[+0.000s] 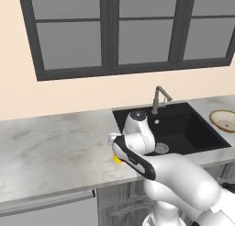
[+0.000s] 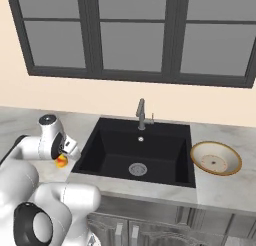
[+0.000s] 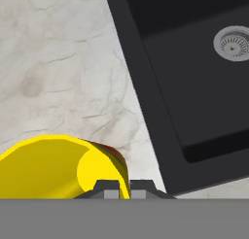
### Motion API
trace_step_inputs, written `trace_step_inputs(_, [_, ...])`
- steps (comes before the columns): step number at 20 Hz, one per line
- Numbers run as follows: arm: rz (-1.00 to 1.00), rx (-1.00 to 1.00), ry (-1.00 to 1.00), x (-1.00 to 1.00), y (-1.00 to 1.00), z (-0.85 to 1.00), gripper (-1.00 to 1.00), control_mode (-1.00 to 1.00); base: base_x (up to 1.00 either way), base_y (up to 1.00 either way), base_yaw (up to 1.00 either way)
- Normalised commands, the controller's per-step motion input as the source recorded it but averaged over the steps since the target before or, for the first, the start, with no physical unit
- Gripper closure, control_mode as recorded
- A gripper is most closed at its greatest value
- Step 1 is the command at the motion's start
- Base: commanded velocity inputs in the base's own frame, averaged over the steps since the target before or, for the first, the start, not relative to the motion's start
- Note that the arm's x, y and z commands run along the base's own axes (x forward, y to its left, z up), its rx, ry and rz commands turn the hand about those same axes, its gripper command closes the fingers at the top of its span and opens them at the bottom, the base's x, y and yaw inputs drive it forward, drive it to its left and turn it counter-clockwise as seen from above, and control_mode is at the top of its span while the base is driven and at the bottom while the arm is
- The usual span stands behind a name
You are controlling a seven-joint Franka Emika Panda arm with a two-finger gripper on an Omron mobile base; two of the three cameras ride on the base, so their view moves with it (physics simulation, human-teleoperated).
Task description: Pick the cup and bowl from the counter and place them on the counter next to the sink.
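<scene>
The gripper (image 3: 119, 187) is pinched tight on the rim of the yellow cup (image 3: 53, 167), holding it just above the counter (image 3: 58, 63) beside the sink's (image 3: 194, 77) left edge, while the bowl (image 2: 216, 158) sits across the basin on its far side.

Marbled counter (image 2: 225, 192) bears the bowl (image 2: 216, 158) right of sink (image 2: 135, 152).

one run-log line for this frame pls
gripper: shut on small yellow cup | cup: over marbled grey counter, left of black sink | tan-rimmed bowl: right of sink
</scene>
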Motion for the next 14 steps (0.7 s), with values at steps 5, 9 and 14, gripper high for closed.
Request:
trace_step_inputs(5, [-0.01, 0.00, 0.00, 0.00, 0.00, -0.20, 1.00, -1.00, 0.00, 0.00, 0.00])
trace_step_inputs(9, [-0.01, 0.00, 0.00, 0.00, 0.00, -0.22, 1.00, -1.00, 0.00, 0.00, 0.00])
trace_step_inputs(14, [-0.01, 0.00, 0.00, 0.00, 0.00, -0.18, 1.00, -1.00, 0.00, 0.00, 0.00])
